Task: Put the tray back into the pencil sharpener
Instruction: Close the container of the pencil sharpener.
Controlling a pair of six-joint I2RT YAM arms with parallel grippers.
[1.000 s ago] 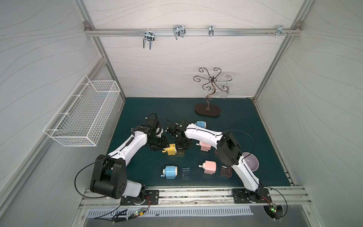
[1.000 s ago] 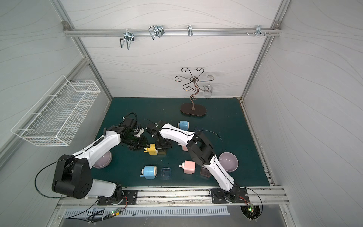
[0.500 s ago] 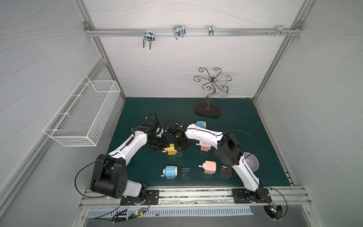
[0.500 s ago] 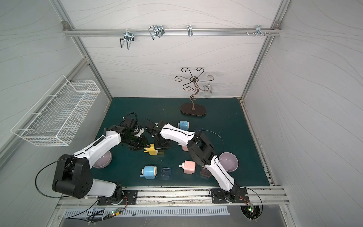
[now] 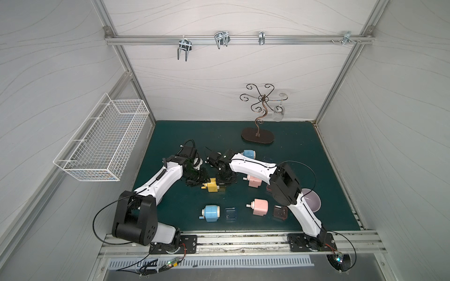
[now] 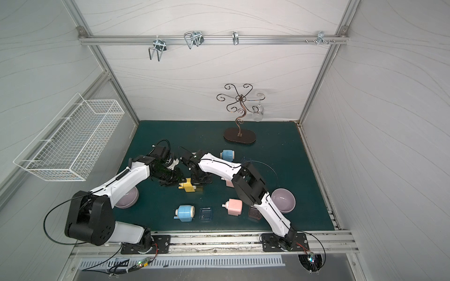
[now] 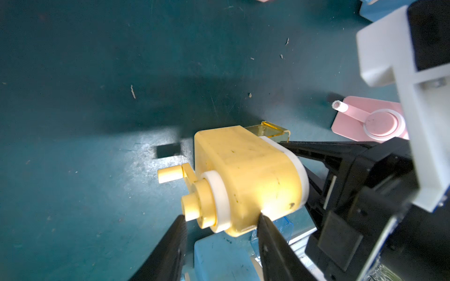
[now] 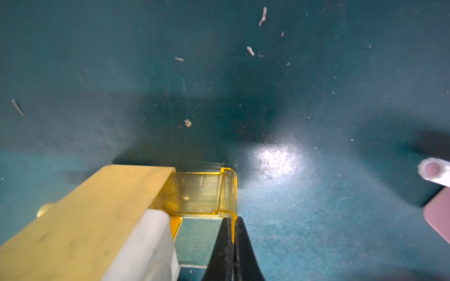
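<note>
Top views, yellow pencil sharpener (image 5: 211, 186): lies on the green mat (image 5: 304, 150) mid-table, between the two arms, in both top views.
Top views, left gripper (image 5: 196, 181): right up against the sharpener's crank side. The finger gap cannot be read from here.
Top views, right gripper (image 6: 200, 183): on the opposite side, over the yellow tray, which it largely hides.
Left wrist, fingers (image 7: 270, 243): set narrow, with one tip at the crank hub and the other against the body's lower edge. This reads as a bracing hold on the sharpener (image 7: 248, 175).
Left wrist, yellow tray (image 7: 269, 132): sticks out of the body's far side beside the white end plate. The right gripper's black fingers reach in to it.
Right wrist, fingers (image 8: 224, 243): closed tight, pinching the tray's thin outer wall.
Right wrist, tray position (image 8: 202, 192): partly in the slot, with a good part of it outside the body (image 8: 92, 214).
Right wrist, slide axis: runs from the pinched wall straight into the body, so the slot lies directly across the tray from the fingers.
Nearer arm: the right arm has the tray and the left arm has the body.
Next move, as a judgement: the right arm pushes along that axis while the left arm resists from the crank end. Any tilt of the tray would likely jam it in the slot.
</note>
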